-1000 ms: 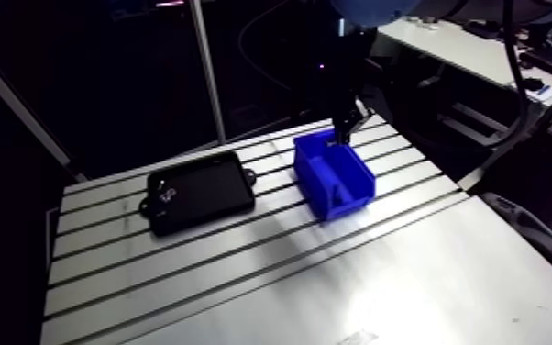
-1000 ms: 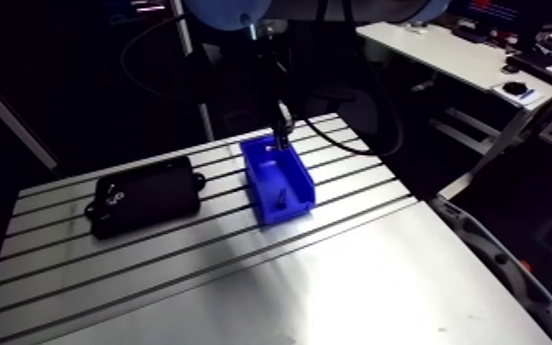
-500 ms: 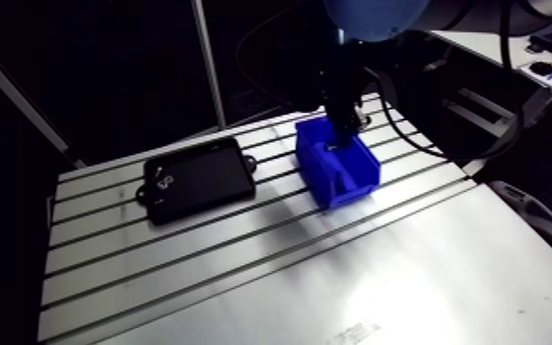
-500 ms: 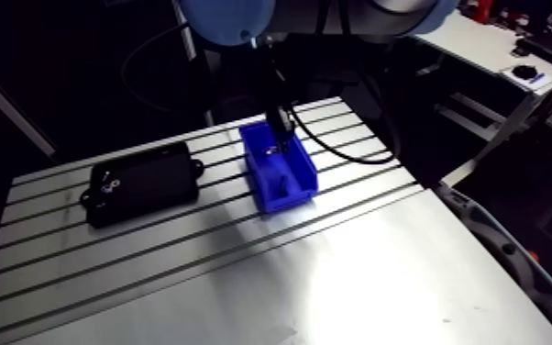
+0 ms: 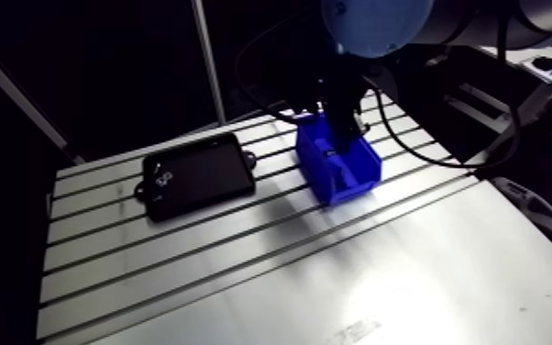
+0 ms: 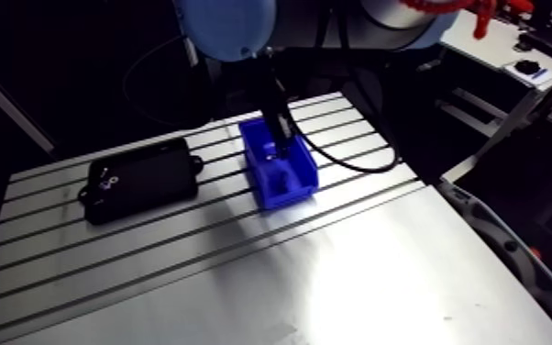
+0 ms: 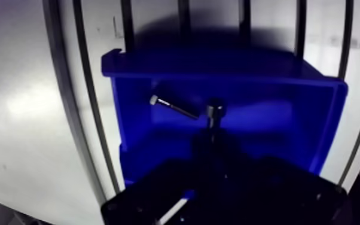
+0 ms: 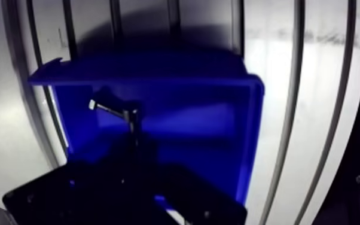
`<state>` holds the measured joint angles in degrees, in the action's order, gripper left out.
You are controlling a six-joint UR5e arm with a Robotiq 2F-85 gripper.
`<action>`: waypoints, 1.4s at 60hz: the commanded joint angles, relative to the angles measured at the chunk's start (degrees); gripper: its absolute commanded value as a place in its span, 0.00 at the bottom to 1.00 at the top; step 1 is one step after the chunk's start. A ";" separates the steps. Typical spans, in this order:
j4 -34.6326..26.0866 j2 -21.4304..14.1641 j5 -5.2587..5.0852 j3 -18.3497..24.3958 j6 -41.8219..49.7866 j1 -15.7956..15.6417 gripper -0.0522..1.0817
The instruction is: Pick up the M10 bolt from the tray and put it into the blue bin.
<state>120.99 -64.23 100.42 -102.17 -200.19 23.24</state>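
Observation:
The blue bin stands on the slotted table, right of the black tray. In the arm view my gripper hangs inside the bin's opening. In the wrist view the gripper is a dark mass, shut on the M10 bolt. The bolt's socket head sticks out ahead of the fingertips, above the bin's floor. A thinner bolt lies slanted on the floor of the bin, just beside the held one.
Small pale parts lie in the tray's left corner. The table's grooves run across it from the tray's end to the bin's end, with a plain metal sheet nearer the front. A slanted pole stands behind the tray.
The camera has shifted. The gripper has moved from the bin's far edge to over its middle and come lower into it. Bin and tray have stayed put.

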 commanded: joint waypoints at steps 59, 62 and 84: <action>-10.67 -8.98 -8.23 12.60 16.80 0.14 0.05; -16.02 -10.23 -12.57 16.53 24.19 0.23 0.05; -30.84 -10.87 -16.47 29.07 78.94 -0.28 0.05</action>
<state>111.98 -70.26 94.75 -91.84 -183.40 23.37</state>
